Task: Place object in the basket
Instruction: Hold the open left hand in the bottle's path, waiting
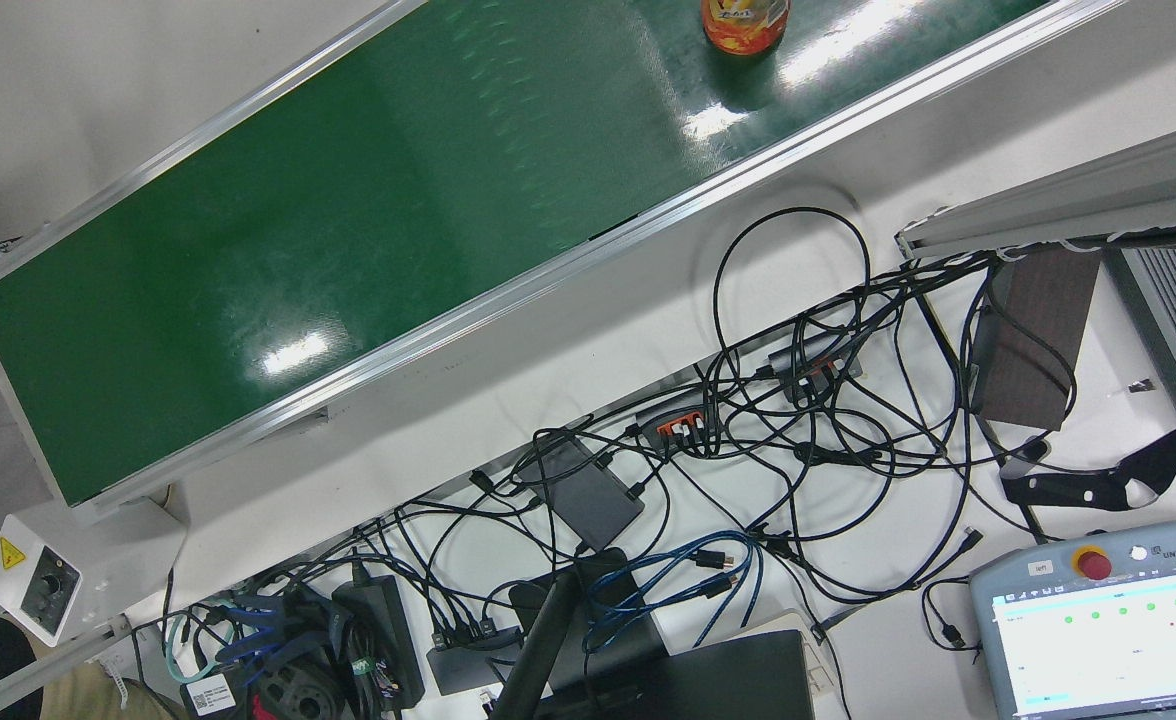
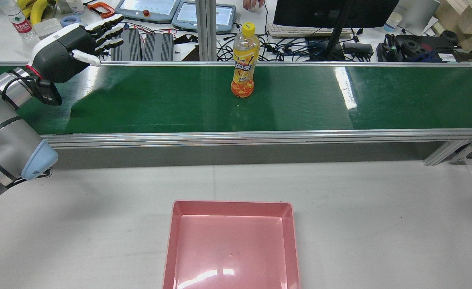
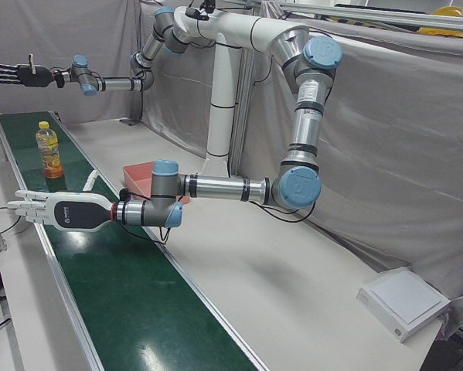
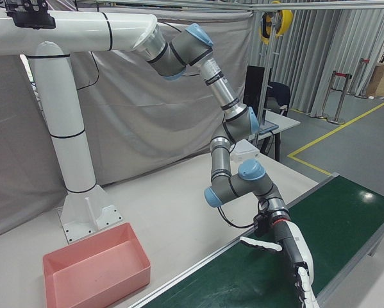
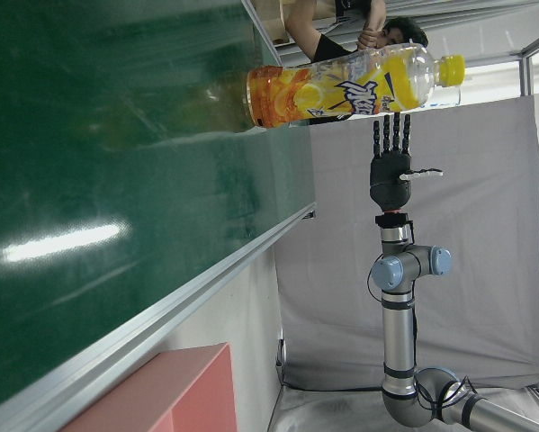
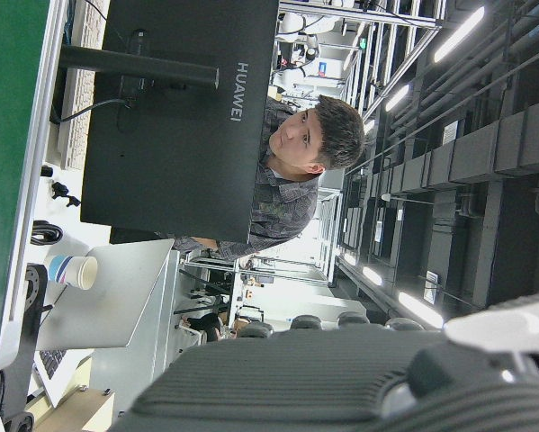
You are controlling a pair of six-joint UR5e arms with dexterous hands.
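1 green conveyor (image 2: 159, 100), 1 pink basket (image 2: 230, 245) on the desk (image 2: 380, 224), 1 bottle (image 2: 244, 60) upright mid-belt. 2 hands, both spread, holding nothing: left hand (image 2: 73, 46) well apart from the bottle, right hand (image 3: 18, 74) at the belt's far end.

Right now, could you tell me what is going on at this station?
A yellow-capped plastic bottle of orange drink stands upright on the green conveyor belt, untouched. The left hand hovers open over the belt's left end, apart from the bottle. The right hand hangs open at the other end. The pink basket sits empty on the white table.
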